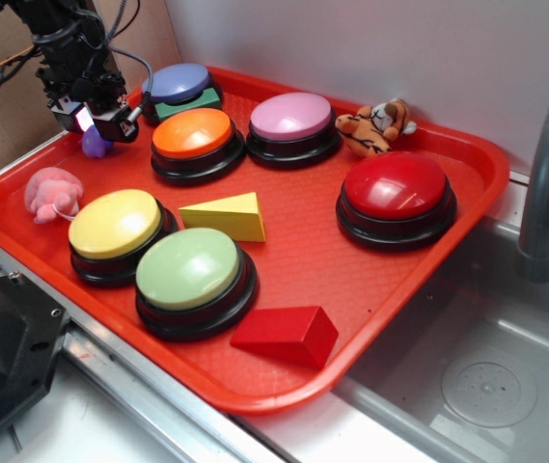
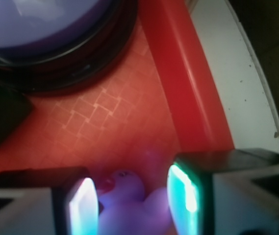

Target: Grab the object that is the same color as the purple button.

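From outside, the gripper [image 1: 96, 121] hides most of the purple toy [image 1: 95, 144], at eight o'clock from the purple button [image 1: 178, 83]. The wrist view shows parted fingers [image 2: 83, 205] flanking the toy, contact unclear.

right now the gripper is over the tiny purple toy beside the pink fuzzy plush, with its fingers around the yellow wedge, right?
Not quite. The gripper fingers straddle the tiny purple toy itself, as the wrist view shows. The yellow wedge lies untouched mid-tray in the exterior view. The pink fuzzy plush is indeed nearby.

Tool [image 1: 94, 123] low over tiny purple toy [image 1: 96, 144] — red tray [image 1: 351, 289], near purple button [image 1: 178, 83].
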### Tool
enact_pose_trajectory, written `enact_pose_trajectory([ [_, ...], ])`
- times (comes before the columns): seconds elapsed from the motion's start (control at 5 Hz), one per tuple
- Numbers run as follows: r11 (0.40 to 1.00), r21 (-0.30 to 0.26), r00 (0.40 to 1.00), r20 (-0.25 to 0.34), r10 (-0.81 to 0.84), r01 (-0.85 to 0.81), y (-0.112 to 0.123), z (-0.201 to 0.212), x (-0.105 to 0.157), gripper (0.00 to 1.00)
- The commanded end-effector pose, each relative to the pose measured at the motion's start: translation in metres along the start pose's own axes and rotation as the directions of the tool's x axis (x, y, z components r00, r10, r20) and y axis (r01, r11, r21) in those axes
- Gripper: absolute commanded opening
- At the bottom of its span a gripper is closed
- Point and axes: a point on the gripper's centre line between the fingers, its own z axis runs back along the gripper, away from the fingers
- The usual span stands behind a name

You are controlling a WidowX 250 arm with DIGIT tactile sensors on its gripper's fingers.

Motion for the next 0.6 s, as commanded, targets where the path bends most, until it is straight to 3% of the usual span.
enact_pose_trajectory([
  [0.0, 0.996, -0.038, 0.994, 0.065, 0.088, -0.085, -0.003, 0.053, 0.006, 0.0],
  [0.2, 0.992, 0.035, 0.991, 0.061, 0.118, -0.121, -0.021, 0.088, 0.004, 0.0],
  [0.4, 0.99, 0.079, 0.992, 0.055, 0.114, -0.118, -0.06, 0.123, -0.004, 0.0],
])
